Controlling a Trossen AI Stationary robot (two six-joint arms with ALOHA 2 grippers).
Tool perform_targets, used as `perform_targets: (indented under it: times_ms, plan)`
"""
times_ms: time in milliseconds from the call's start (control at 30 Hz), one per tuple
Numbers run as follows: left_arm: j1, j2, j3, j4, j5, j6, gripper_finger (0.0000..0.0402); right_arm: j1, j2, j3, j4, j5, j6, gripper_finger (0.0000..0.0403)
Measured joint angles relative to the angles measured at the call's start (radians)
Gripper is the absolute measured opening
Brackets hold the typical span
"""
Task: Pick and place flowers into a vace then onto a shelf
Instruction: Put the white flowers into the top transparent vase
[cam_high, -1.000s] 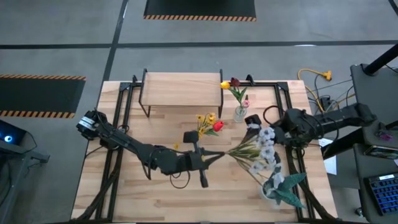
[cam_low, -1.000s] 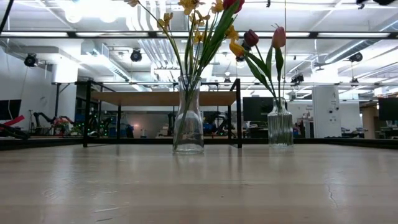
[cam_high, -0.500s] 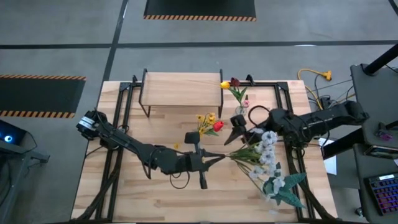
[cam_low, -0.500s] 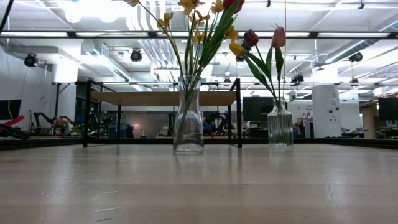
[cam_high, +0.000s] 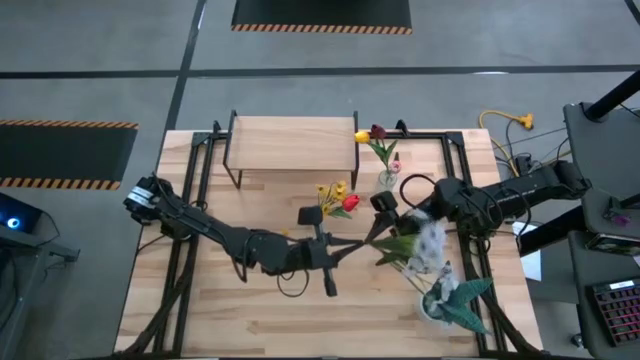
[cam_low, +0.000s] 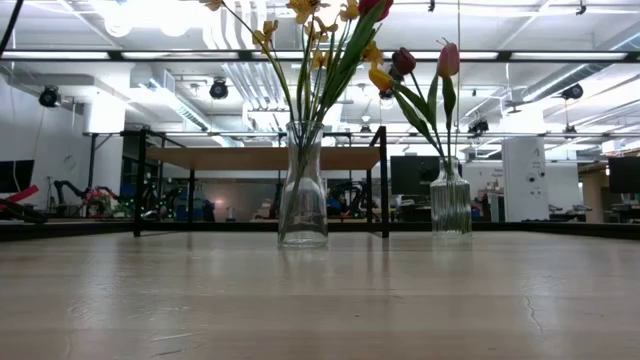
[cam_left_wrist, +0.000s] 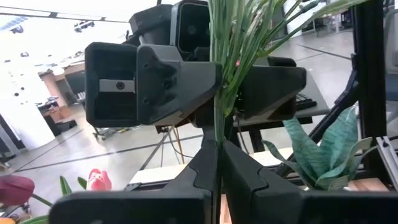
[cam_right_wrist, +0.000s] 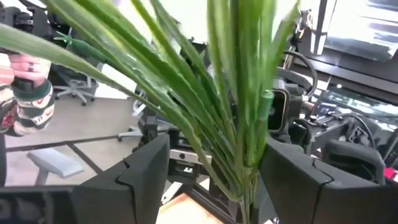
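Pale wood carries everything here: your surface (cam_high: 200, 300) holds the shelf (cam_high: 292, 142) at its far edge, top bare, so neither vase has made the last leg yet. Both arms meet over the middle. The left gripper (cam_high: 352, 247) has its jaws pinched shut on the stem ends of the white-blossomed flowers (cam_high: 428, 245), as the left wrist view shows (cam_left_wrist: 216, 112). The right gripper (cam_high: 382, 213) sits astride the same bunch with its jaws spread wide, leaves passing between them untouched; I'd read this as a handover in mid-air. The near vase (cam_low: 303, 186) and the small vase (cam_low: 450, 198) already stand upright with their own blooms, the first in front of the shelf, the second to the right of it.

The white heads are smeared in the high view, so you can't count them. The low view shows neither gripper. The teal potted plant (cam_high: 462, 305) near the corner partly hides behind the bunch.
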Motion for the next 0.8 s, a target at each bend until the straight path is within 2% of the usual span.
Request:
perform_targets:
  times_ms: [200,300,433,567,667,800]
  plan:
    - [0.003,0.000,0.000,0.000,0.000,-0.003,0.0001,0.001,0.001,0.000,0.000,0.010,0.013,0.0223]
    - [0.004,0.000,0.000,0.000,0.000,-0.003,0.0001,0.001,0.001,0.000,0.000,0.011,0.014,0.0206]
    - [0.007,0.000,0.000,-0.001,0.005,-0.019,0.0001,0.001,0.000,0.000,0.000,0.015,0.021,0.0151]
    - [0.008,0.000,0.000,-0.014,0.015,-0.026,0.0004,0.000,0.000,0.000,0.000,0.017,0.052,0.0074]
    - [0.007,0.000,0.000,-0.040,0.018,-0.027,0.0032,0.000,-0.004,0.000,-0.004,0.025,0.057,0.0022]
    - [-0.002,-0.023,-0.001,-0.086,0.000,-0.027,0.0095,0.002,-0.031,-0.001,-0.046,0.081,0.061,0.0016]
